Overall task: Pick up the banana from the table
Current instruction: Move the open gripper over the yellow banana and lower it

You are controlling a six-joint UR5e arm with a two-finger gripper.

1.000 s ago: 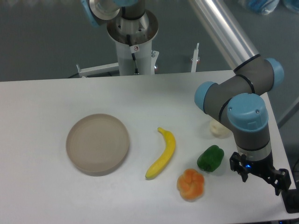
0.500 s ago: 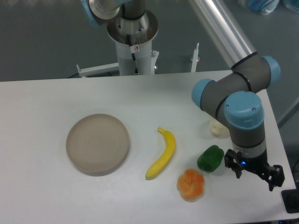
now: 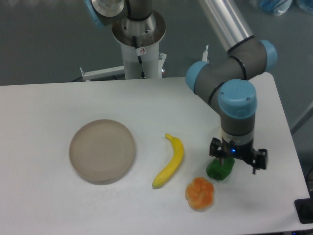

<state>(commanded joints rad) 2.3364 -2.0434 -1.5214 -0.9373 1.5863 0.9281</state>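
The yellow banana (image 3: pixel 171 160) lies on the white table (image 3: pixel 44 107) near the middle, curved, stem end pointing away from me. My gripper (image 3: pixel 238 161) hangs over the right part of the table, right of the banana and well apart from it. It sits just above the green pepper (image 3: pixel 220 169). Its two fingers stand wide apart, open and empty.
A round beige plate (image 3: pixel 102 151) sits left of the banana. An orange fruit (image 3: pixel 199 194) lies at the front, just right of the banana's lower tip. The green pepper is partly covered by my gripper. The robot's base post (image 3: pixel 139 44) stands behind the table.
My arm has swung left from the table's right edge towards the middle. The gripper now sits over the green pepper. The banana and the other things have not moved.
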